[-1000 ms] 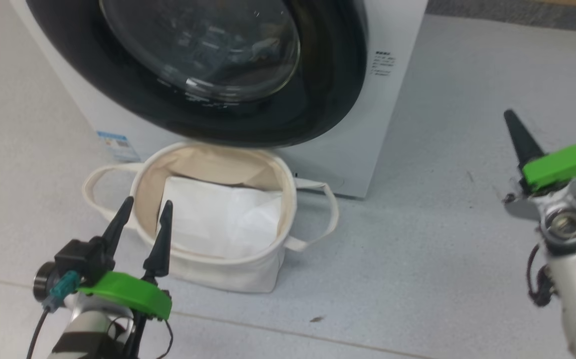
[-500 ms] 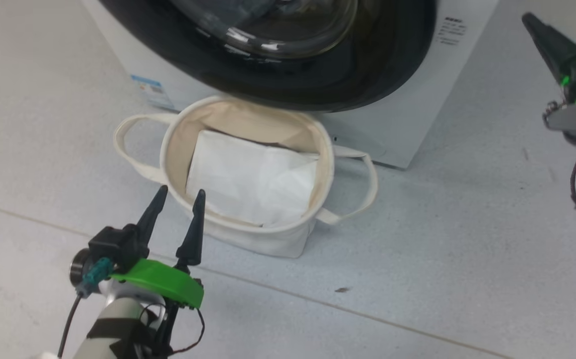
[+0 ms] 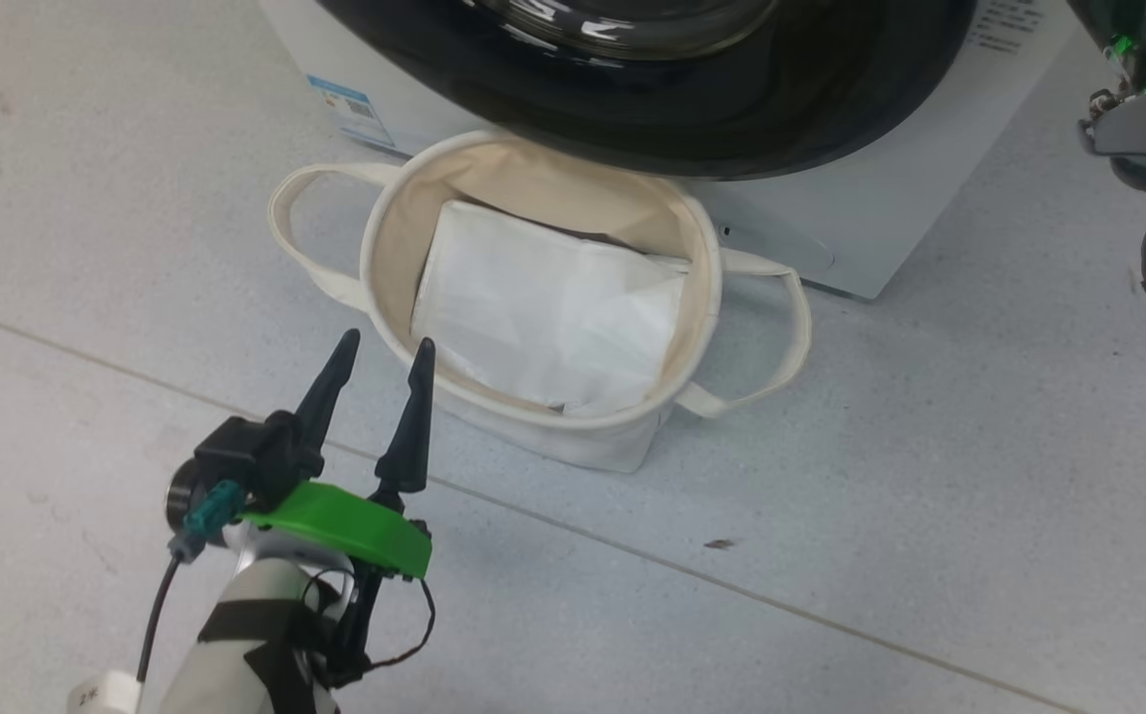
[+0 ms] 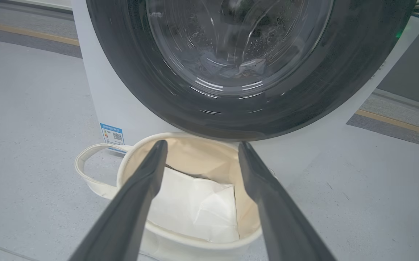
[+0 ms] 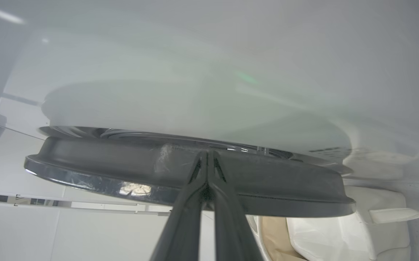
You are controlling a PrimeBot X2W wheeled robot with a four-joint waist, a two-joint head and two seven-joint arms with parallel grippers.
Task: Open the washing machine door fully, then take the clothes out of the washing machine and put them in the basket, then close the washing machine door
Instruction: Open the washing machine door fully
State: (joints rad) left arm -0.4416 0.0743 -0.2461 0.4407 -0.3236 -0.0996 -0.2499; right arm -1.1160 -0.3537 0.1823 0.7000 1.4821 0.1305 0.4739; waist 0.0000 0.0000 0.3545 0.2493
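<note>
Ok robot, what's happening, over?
Left claw open, empty. Right claw shut at rim of glossy black round door, looks closed. Round cream canvas basket sits just under it.

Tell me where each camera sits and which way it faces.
Head: high up, looking down at the basket before the washing machine door; left gripper lower left, right arm upper right.
Left wrist: low, facing the door and basket between its open fingers.
Right wrist: beside the door, sighting along its rim past the shut right gripper.
Shared: door and basket appear in all three.
</note>
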